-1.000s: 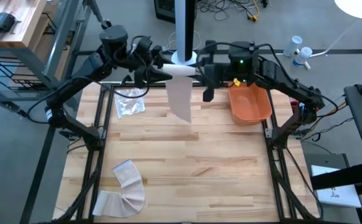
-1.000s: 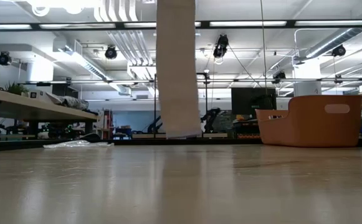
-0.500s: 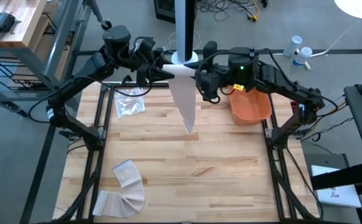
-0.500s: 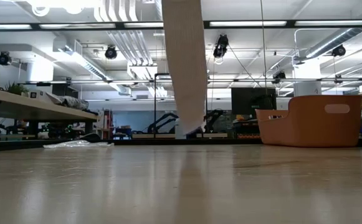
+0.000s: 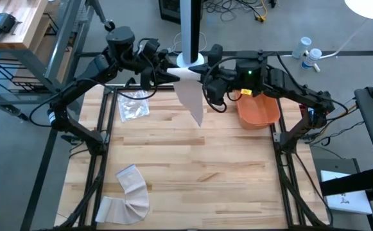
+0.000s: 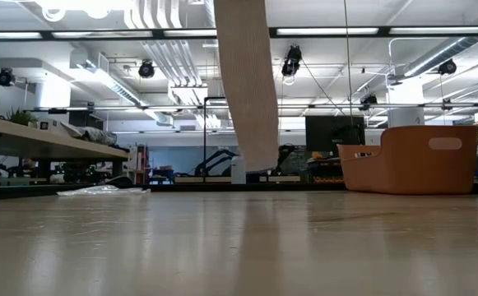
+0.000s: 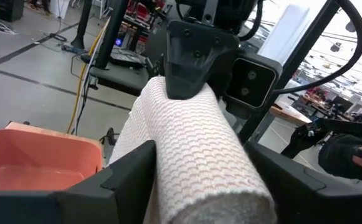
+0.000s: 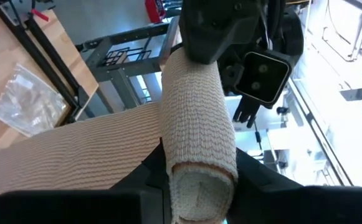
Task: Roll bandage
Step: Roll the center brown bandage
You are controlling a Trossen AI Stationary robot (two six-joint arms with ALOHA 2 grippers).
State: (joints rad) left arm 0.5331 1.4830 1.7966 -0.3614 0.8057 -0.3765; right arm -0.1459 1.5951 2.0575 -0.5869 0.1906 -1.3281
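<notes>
A cream bandage roll (image 5: 185, 72) is held level, high over the table's far edge, between my two grippers. Its loose tail (image 6: 247, 82) hangs down from the roll, and the tail's lower end (image 6: 259, 160) is clear of the table. My left gripper (image 5: 167, 69) comes from the table's left and my right gripper (image 5: 205, 76) from the right, the right one shut on its end of the roll, the left one still closing on the other. In the left wrist view the roll (image 7: 199, 143) runs away between my fingers to the other gripper (image 7: 190, 62). My left gripper has the roll's left end between its two fingers, one finger (image 7: 128, 180) on each side of the roll's curved wall (image 7: 168, 180). It comes level from the table's left, its fingers lying along the roll. The roll is lifted clear. My right gripper pinches the roll's right end (image 8: 199, 186) between its two fingers. It reaches in about level from the table's right, fingers along the roll. The roll stays level and clear of the table, with the tail (image 8: 75, 149) coming off its side.
An orange bin (image 5: 258, 108) stands at the far right of the table. A clear plastic bag (image 5: 133, 106) lies at the far left. Another loose bandage strip (image 5: 130, 192) lies near the front left. The middle of the wooden table (image 5: 192, 167) is bare.
My right gripper has rolled about its own line, turning the roll. The hanging tail has twisted from broad to narrow in the high view. Its lower end has swung toward the table's right and risen a little.
</notes>
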